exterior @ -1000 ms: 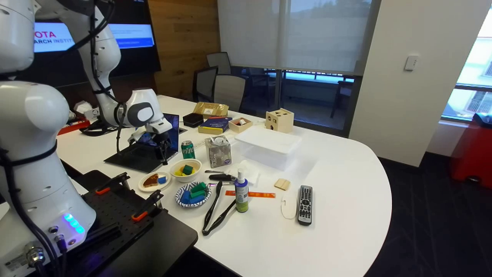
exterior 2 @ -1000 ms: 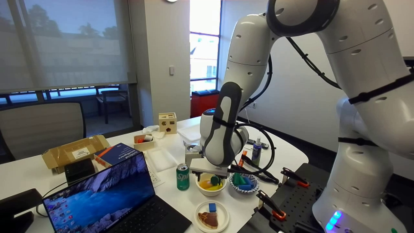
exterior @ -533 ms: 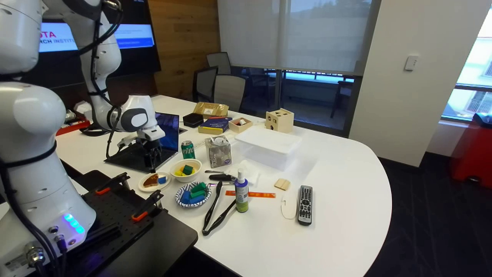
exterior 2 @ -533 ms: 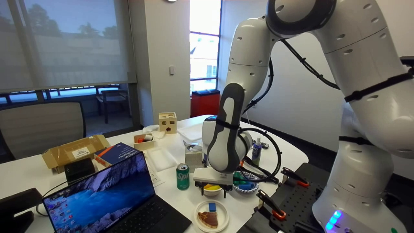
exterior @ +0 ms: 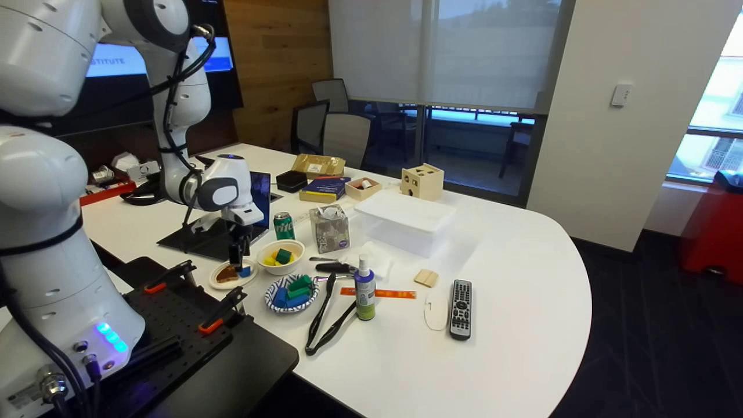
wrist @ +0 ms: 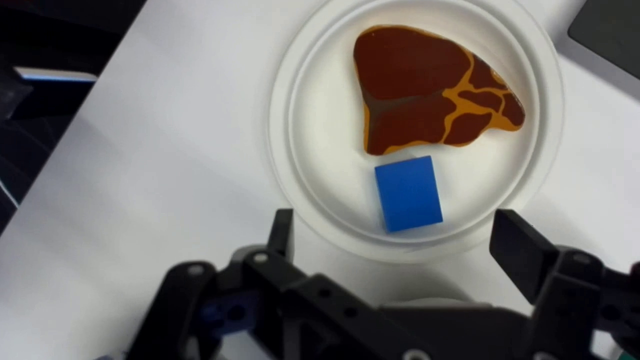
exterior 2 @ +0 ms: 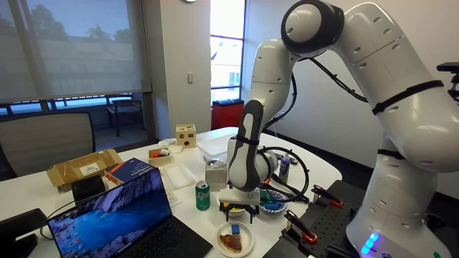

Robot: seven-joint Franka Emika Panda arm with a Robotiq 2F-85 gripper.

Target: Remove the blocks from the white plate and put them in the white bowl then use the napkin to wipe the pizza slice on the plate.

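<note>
Blue block (wrist: 409, 194) just inside plate rim (wrist: 280, 120), gripper (exterior 2: 239, 219) jaws wide apart.

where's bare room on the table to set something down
In an exterior view, bare table lies between the remote and the rounded edge, and, toward the near edge, between tongs and remote. Crowded: around the plate, white bowl, patterned bowl and can, where the gripper hangs.

In exterior view, white bowl (exterior 2: 236, 214) partly hidden behind pincer (exterior 2: 239, 221); laptop (exterior 2: 131, 218) cut by bottom edge
</note>
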